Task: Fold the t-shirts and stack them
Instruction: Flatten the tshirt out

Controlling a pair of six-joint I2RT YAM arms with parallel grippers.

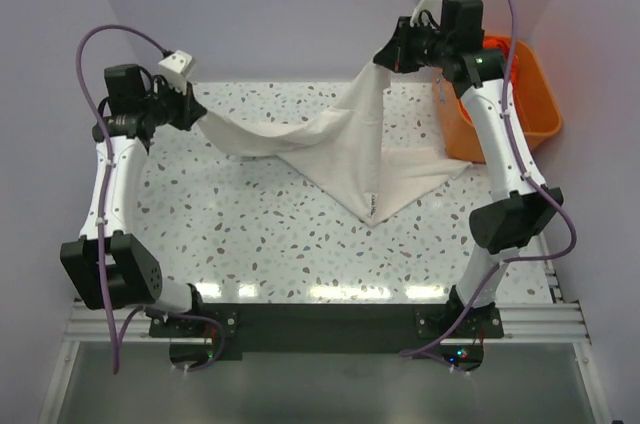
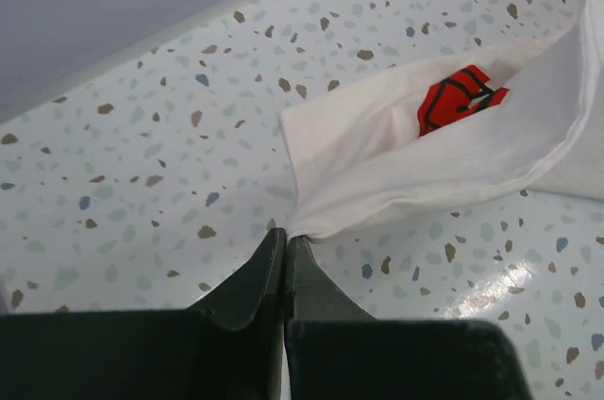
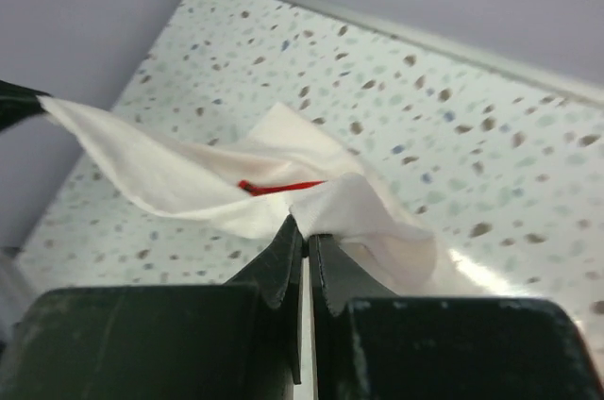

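Observation:
One white t-shirt (image 1: 345, 149) hangs stretched between my two grippers above the speckled table, its lower part draped on the tabletop. My left gripper (image 1: 195, 109) is shut on one corner of the shirt at the far left; in the left wrist view (image 2: 286, 235) the cloth (image 2: 415, 155) runs away from the tips, with a patch of red print (image 2: 458, 98) showing inside. My right gripper (image 1: 392, 52) is shut on the other corner, higher, at the far right. The right wrist view (image 3: 306, 223) shows the cloth (image 3: 179, 178) bunched at the tips and a red strip (image 3: 278, 188).
An orange plastic tub (image 1: 525, 99) stands at the far right edge of the table, behind my right arm. The speckled tabletop (image 1: 260, 234) extends toward the near edge. Purple walls close in on the back and both sides.

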